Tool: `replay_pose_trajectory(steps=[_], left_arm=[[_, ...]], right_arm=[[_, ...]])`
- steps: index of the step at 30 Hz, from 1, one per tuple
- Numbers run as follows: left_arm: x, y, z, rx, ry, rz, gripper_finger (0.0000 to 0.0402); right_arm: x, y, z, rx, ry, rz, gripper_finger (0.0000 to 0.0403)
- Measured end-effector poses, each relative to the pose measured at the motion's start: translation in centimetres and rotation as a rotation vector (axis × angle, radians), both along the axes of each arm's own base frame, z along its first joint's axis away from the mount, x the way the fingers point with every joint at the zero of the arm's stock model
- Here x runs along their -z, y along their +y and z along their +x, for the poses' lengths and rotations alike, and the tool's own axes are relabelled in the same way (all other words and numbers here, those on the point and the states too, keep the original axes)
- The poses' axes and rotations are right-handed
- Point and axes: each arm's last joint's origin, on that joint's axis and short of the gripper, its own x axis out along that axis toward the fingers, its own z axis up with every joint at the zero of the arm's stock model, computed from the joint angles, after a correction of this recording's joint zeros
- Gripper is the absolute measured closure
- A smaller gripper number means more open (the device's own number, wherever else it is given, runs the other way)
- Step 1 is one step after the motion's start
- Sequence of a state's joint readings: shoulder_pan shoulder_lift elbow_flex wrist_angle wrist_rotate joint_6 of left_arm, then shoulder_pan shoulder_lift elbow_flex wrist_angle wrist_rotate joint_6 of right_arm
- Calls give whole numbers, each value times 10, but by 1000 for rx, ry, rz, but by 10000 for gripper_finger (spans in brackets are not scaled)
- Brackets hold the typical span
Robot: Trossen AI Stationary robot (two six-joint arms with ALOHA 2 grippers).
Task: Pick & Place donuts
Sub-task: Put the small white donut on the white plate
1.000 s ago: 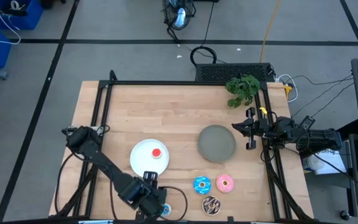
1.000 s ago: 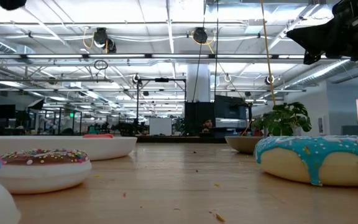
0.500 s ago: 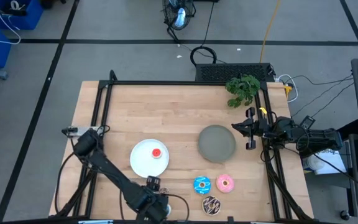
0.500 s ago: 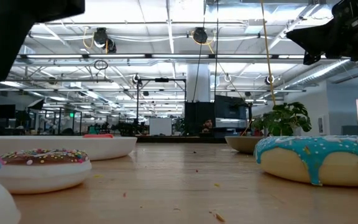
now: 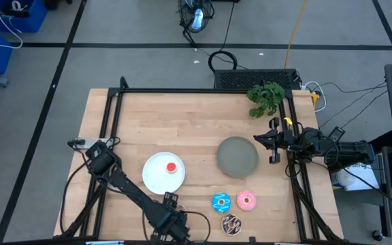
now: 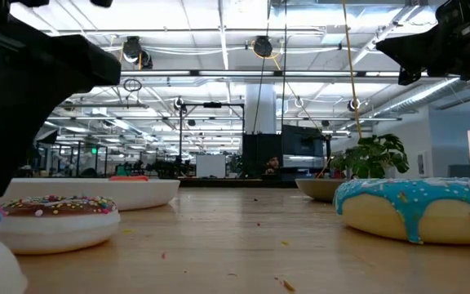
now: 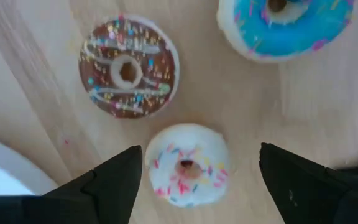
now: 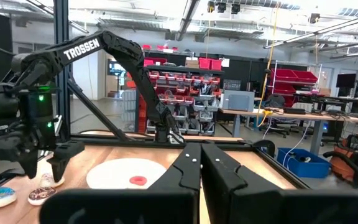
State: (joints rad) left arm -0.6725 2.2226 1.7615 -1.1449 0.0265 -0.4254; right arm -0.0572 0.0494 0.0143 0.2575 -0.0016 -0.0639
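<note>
- Fingers of the left gripper (image 7: 194, 168): spread wide and empty, one dark finger on either side of the small white donut (image 7: 188, 165), which lies flat on the desk (image 5: 182, 122) between them without visible contact.
- Left gripper in the high view (image 5: 171, 221): at about 6 o'clock on the desk, at the near edge, pointing straight down.
- Fingers of the right gripper (image 8: 199, 163): pressed together with nothing between them; the right arm waits at about 3 o'clock, at the desk's edge (image 5: 274, 139).
- Small brown donut (image 7: 128, 67): sprinkled, just beside the white one, in the left wrist view.
- Small blue donut (image 7: 288, 25): partly cut off in the left wrist view, near the other two.
- Red donut (image 5: 171, 167): lies on the round white plate (image 5: 156, 178), at about 9 o'clock from the desk's centre.
- Gray plate (image 5: 237, 156): at about 3 o'clock from the centre, bare.
- Larger donuts, at about 5 o'clock: blue sprinkled donut (image 5: 221, 202), pink donut (image 5: 246, 201) just beside it, and chocolate drizzled donut (image 5: 231, 224) nearest the desk's edge.
- Green plant (image 5: 265, 97): at about 1 o'clock, at the far right corner.
</note>
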Motion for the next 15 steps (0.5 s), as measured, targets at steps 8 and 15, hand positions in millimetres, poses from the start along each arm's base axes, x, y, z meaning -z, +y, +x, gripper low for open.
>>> replay_pose_trajectory(steps=[8, 15], left_arm=[[16, 7, -6, -51, 68, 10, 80], [18, 7, -4, -5, 35, -1, 80]], right_arm=[[0, 0, 0, 0, 0, 0, 403], [0, 0, 0, 0, 0, 0, 403]])
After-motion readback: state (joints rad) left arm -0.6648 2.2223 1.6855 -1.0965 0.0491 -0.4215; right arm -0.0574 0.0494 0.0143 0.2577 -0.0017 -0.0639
